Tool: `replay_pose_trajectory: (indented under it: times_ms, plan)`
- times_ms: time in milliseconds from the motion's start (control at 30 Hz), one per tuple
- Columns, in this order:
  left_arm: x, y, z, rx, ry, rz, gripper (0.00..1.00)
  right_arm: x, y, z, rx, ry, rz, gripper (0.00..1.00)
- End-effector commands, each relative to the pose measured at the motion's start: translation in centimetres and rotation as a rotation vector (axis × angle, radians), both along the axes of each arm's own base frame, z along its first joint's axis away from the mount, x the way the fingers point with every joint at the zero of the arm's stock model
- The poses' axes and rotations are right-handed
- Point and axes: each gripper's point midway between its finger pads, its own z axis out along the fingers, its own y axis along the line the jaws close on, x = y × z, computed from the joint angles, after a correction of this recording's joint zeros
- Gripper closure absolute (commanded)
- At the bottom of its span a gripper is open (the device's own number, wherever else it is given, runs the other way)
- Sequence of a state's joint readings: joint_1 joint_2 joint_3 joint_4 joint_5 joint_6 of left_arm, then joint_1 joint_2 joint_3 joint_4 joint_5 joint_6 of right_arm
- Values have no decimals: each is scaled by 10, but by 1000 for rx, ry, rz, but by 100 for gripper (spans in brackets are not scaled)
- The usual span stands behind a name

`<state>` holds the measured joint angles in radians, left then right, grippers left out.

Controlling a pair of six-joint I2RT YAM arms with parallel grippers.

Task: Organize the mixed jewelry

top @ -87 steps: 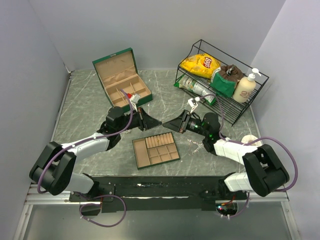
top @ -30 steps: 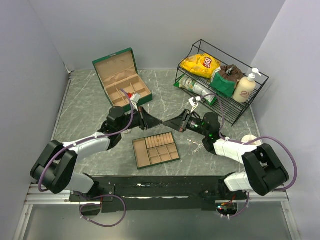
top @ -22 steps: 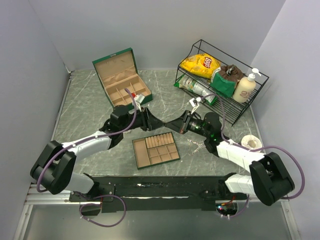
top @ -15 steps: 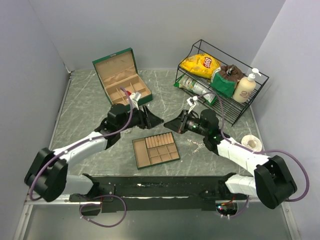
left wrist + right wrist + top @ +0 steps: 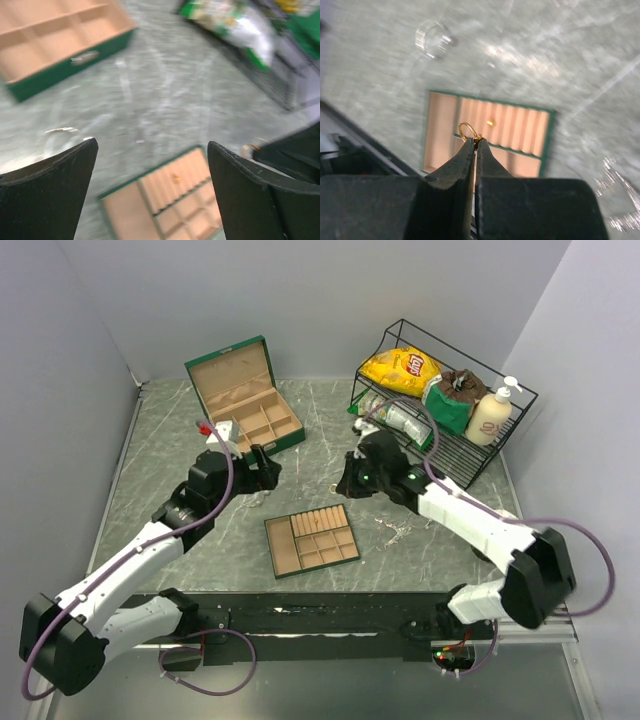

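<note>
Two sets of black fingers are hanging over the grey marbled surface [image 5: 170, 440]. The right fingers [image 5: 473, 150] are pinching tightly together on a small gold-coloured wire ring [image 5: 466, 130]. They are holding it in the air near the far edge of the flat tan divided tray with a green rim [image 5: 440, 135]. In the right wrist view the ring is showing against the tray's tan compartments.

The left fingers [image 5: 264, 466] are standing wide apart with nothing between them, hovering beyond the tray's far left corner.

One tiny gold-coloured piece [image 5: 491, 121] is lying in the tray's ridged section. A thin round wire bangle [image 5: 432, 37] is lying flat on the surface beyond the tray's far left corner, apart from the rim. A tangle of fine silvery chains [image 5: 393, 530] is lying on the surface just right of the tray.

The open green box with tan compartments [image 5: 245, 400] is sitting well behind the tray, to its left. A black wire rack [image 5: 450, 455] is standing well behind the tray, to its right, carrying a yellow crisp bag [image 5: 400, 368] and a white pump bottle [image 5: 490, 415].
</note>
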<state>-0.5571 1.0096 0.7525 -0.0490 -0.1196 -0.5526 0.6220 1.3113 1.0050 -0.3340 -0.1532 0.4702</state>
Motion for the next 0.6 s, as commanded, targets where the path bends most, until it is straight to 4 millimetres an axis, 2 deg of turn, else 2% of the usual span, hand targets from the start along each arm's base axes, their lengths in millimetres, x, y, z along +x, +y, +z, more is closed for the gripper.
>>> replay_pose_trajectory:
  times_ms: [0, 33, 67, 100, 167, 200, 300, 567]
  plan:
    - [1, 42, -14, 117, 23, 158, 4, -9, -26, -35, -298, 120, -42, 100]
    - [0, 43, -16, 126, 30, 158, 4, -8, -19, -31, -316, 110, -29, 100]
    - [-2, 44, -18, 134, 32, 155, 4, -6, -19, -34, -342, 117, -38, 100]
    - [-2, 46, -21, 150, 36, 158, 4, -6, -22, -45, -395, 144, -46, 100]
    - [-3, 50, -27, 181, 52, 165, 4, -4, -16, -45, -420, 150, -35, 100]
    - [-2, 52, -27, 176, 60, 179, 4, -4, -20, -54, -474, 165, -43, 100]
    - [-2, 47, -25, 177, 71, 158, 4, -1, -17, -54, -536, 164, -50, 100]
    - [-4, 52, -20, 167, 58, 182, 4, 0, -7, -77, -670, 211, -20, 100]
